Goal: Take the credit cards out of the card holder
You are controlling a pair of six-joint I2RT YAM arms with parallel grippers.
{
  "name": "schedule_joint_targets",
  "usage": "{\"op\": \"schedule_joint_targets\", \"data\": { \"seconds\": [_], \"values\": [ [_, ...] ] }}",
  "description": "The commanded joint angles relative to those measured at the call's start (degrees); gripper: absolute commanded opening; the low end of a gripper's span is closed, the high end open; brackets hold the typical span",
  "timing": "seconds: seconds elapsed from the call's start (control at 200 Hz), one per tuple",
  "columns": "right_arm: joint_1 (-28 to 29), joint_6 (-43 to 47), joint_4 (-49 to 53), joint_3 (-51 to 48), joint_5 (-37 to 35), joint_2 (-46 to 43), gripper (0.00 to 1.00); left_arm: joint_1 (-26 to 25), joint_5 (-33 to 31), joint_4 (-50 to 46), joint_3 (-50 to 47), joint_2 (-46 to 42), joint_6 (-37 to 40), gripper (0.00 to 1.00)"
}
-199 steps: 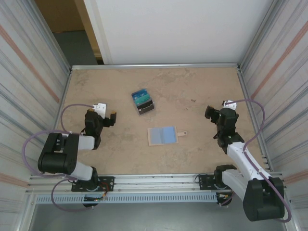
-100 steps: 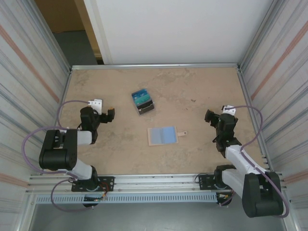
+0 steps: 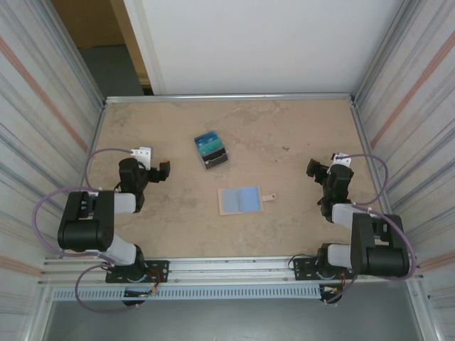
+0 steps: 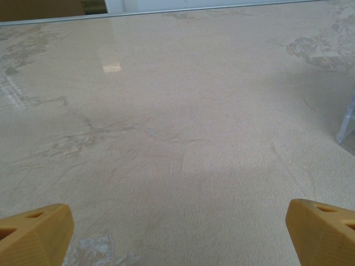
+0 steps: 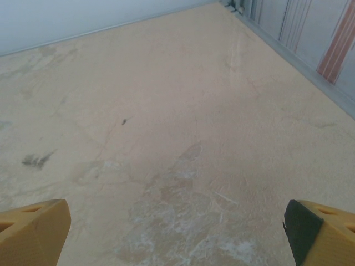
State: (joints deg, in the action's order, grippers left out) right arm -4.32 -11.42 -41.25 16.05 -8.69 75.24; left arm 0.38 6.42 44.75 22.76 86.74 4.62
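Both arms are sitting folded near their bases, left gripper [image 3: 161, 172] and right gripper [image 3: 316, 168] gaping wide, gripping nothing. Card holder [image 3: 239, 199] is lying between them. Credit cards [image 3: 210, 150] are still in it, so the arms have yet to take them out.

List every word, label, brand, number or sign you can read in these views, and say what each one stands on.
No text can be read in any view.
credit cards: blue and teal faces; any print is too small to read.
card holder: clear plastic, no visible marking.
table: only stains and scuffs, no writing.
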Motion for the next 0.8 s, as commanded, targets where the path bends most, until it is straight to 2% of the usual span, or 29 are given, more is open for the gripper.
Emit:
{"op": "schedule_joint_targets", "data": {
  "seconds": [0.0,0.1,0.231,0.321,0.366,0.391,0.441,0.501,0.551,0.797],
  "values": [
    [-1.7,0.7,-6.2,1.6,5.6,3.5,0.99,0.1,0.8,0.3,0.9,-0.2,-0.3,0.99],
    [-2.0,1.2,-10.7,0.8,7.9,6.5,0.98,0.1,0.7,0.3,0.9,-0.1,-0.3,0.99],
    [-2.0,2.6,-10.9,1.6,11.8,8.5,0.98,0.1,0.7,0.3,0.9,-0.1,-0.3,0.99],
    [-2.1,4.1,-14.9,3.2,16.4,14.2,0.98,0.1,0.8,0.3,0.9,-0.1,-0.3,0.99],
    [-1.9,5.7,-8.6,5.5,18.3,13.1,0.98,0.1,0.7,0.3,0.9,-0.2,-0.3,0.99],
    [-1.4,6.3,-5.1,6.4,18.1,12.3,0.98,0.1,0.7,0.3,0.9,-0.2,-0.3,0.99],
    [-0.6,6.7,-7.5,6.5,17.1,13.7,0.98,0.1,0.7,0.3,0.9,-0.1,-0.3,0.99],
    [-0.3,6.7,-4.7,7.1,16.2,12.9,0.98,0.1,0.7,0.3,0.9,-0.2,-0.3,0.99],
    [0.5,6.6,-5.7,7.0,12.9,13.4,0.98,0.1,0.7,0.3,1.0,-0.2,-0.3,0.99],
    [0.7,6.5,-4.9,7.2,12.4,13.2,0.98,0.1,0.7,0.3,1.0,0.0,-0.3,0.99]
  ]
}}
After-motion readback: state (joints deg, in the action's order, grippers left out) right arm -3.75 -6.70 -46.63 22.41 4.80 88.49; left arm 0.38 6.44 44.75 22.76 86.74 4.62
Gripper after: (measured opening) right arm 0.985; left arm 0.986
